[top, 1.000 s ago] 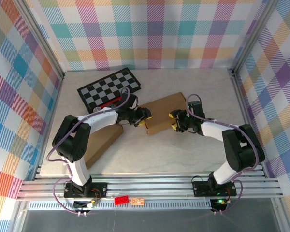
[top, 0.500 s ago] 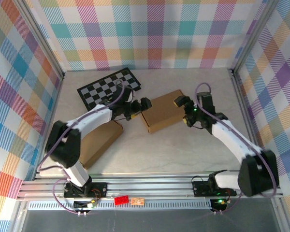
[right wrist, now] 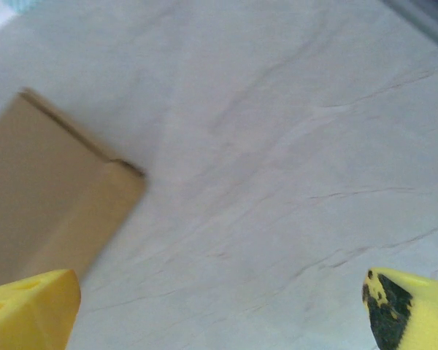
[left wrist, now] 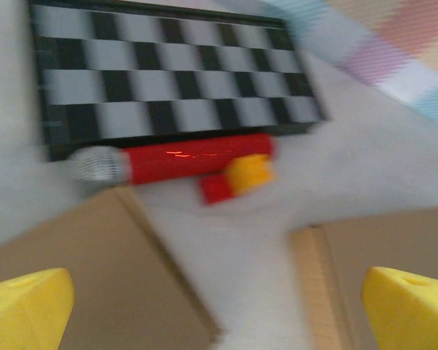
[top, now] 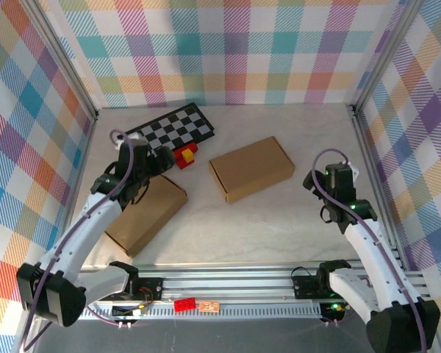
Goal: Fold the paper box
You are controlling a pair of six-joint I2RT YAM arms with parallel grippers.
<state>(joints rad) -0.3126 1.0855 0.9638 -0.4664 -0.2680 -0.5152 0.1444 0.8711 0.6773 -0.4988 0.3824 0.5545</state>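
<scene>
Checked walls ring a pale table. At centre lies the box, closed, apart from both arms. The left gripper and right gripper gape wide, holding nothing. A second box lies left, near a chessboard.

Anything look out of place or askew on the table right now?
Nothing damaged or spilled. The closed brown cardboard box lies skewed mid-table. The only strays: a red cylinder with a silver end and a small red-and-yellow block beside the black-and-white checkerboard.
</scene>
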